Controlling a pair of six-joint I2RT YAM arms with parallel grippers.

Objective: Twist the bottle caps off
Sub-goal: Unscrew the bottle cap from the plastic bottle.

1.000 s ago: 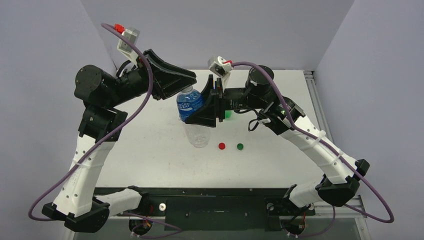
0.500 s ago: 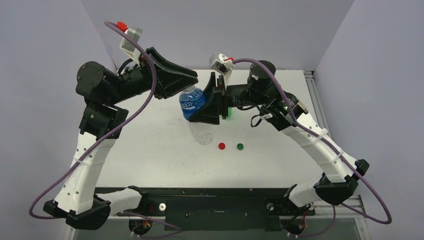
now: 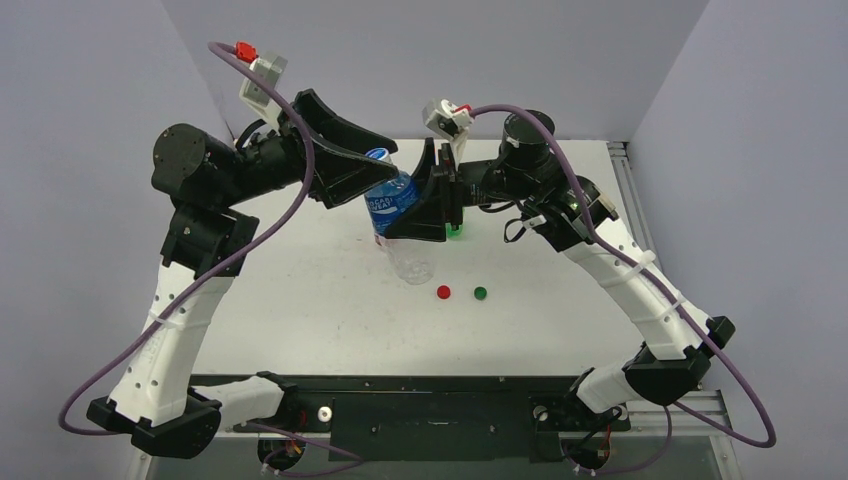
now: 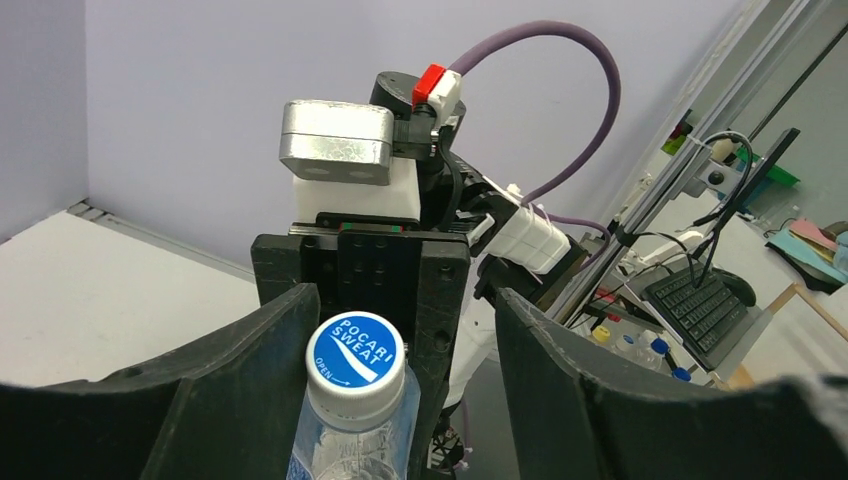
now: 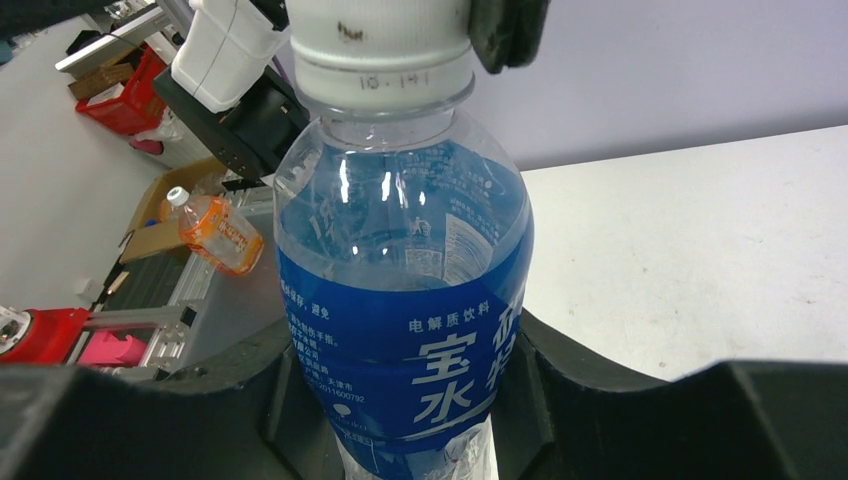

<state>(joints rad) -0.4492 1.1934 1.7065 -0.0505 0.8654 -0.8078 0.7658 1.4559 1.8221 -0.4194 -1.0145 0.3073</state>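
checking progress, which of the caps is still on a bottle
The whitish-blue cap printed Pocari Sweat: it sits atop the blue-label bottle. The red cap and green cap lie loose on the table.

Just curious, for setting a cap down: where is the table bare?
Bare white tabletop lies left of the small round red plastic cap, and right of the small green cap. It is crowded around the clear blue-labelled bottle.

A whitish-blue cap (image 4: 356, 352) on its bottle (image 4: 345, 452) sits between the parted left fingers (image 4: 600, 400)
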